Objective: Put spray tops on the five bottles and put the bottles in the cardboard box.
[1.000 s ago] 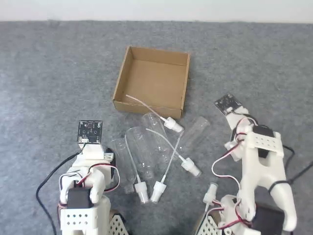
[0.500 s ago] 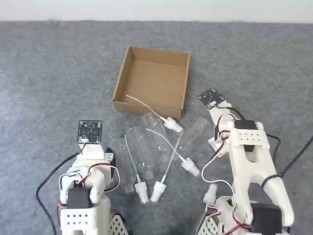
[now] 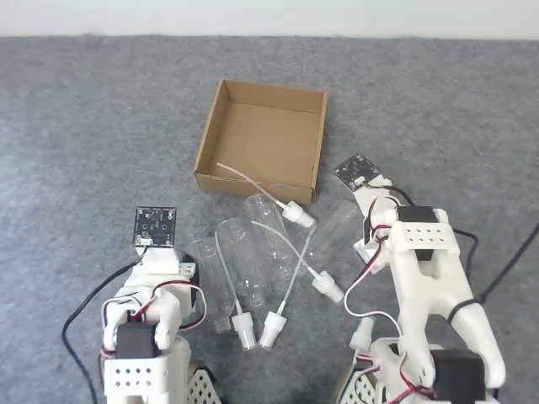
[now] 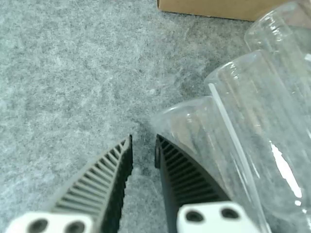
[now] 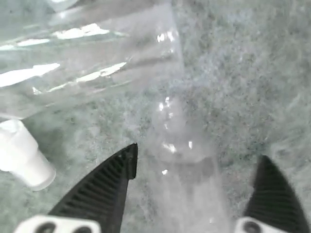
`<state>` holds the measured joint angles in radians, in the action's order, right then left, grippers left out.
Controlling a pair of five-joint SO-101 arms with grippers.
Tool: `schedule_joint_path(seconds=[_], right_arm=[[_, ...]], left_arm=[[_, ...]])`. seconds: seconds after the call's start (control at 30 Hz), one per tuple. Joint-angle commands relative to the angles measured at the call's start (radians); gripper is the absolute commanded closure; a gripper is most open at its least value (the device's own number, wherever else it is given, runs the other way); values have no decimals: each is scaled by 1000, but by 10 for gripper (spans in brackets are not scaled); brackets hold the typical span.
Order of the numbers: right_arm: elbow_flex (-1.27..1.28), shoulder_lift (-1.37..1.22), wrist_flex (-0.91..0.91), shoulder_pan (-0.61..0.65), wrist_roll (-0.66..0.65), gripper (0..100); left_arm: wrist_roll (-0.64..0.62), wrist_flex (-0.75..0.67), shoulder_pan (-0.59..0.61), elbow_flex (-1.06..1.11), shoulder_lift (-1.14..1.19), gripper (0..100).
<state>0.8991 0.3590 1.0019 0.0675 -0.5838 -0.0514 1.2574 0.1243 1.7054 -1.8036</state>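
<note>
Clear, light, slippery plastic by our judgement, the bottle (image 5: pixel 181 130) at five o'clock of the cardboard box (image 3: pixel 253 188) wants a mid-body grip, where our right claw (image 5: pixel 198 153) straddles it wide open, gripping nothing.

The left claw (image 4: pixel 144 145) hangs low over the grey felt desk (image 4: pixel 73 73), its two dark ribbed fingers (image 4: pixel 109 179) nearly parallel with a narrow gap between the tips and nothing in it. Just beside it lie three clear bottles, side by side on their sides. The nearest bottle (image 4: pixel 214 141) has its rounded end right against one finger. A thin white tube (image 4: pixel 233 126) runs along the middle bottle (image 4: pixel 262 111). The far bottle (image 4: pixel 286 29) lies close to a strip of the cardboard box (image 4: pixel 218 7) wall.
</note>
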Motion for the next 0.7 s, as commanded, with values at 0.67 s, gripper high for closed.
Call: schedule_joint_path(seconds=[0.67], right_arm=[[-149, 50, 189, 5, -187, 637]], left_arm=[[8, 3, -5, -19, -15, 923]])
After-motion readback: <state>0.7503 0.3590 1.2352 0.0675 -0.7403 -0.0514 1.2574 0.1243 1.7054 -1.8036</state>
